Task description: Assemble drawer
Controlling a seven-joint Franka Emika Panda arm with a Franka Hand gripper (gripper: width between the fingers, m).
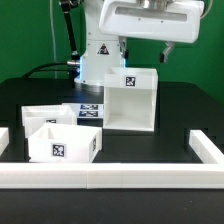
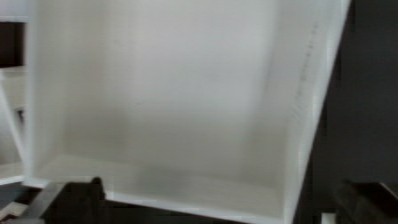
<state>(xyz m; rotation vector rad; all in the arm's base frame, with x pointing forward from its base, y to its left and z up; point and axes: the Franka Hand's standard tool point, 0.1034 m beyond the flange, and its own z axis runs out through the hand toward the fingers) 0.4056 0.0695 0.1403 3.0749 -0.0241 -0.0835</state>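
The drawer's large white cube-like casing [image 1: 130, 100] stands in the middle of the black table, a square tag on its top front edge. It fills the wrist view [image 2: 169, 100] as a broad white wall. Two small shallow white trays lie toward the exterior view's left: the nearer one [image 1: 62, 141] shows a tag on its front, the other [image 1: 42, 114] sits just behind it. My gripper [image 1: 146, 55] hangs just above the casing's front top edge, open and empty. In the wrist view my gripper [image 2: 217, 205] shows dark fingertips [image 2: 71, 200] spread wide on either side of the casing.
A long low white rail [image 1: 110, 178] runs along the front, with shorter rails at the exterior view's right [image 1: 208, 150] and left [image 1: 3, 140]. The marker board [image 1: 88, 108] lies flat between the trays and the casing. The robot base stands behind.
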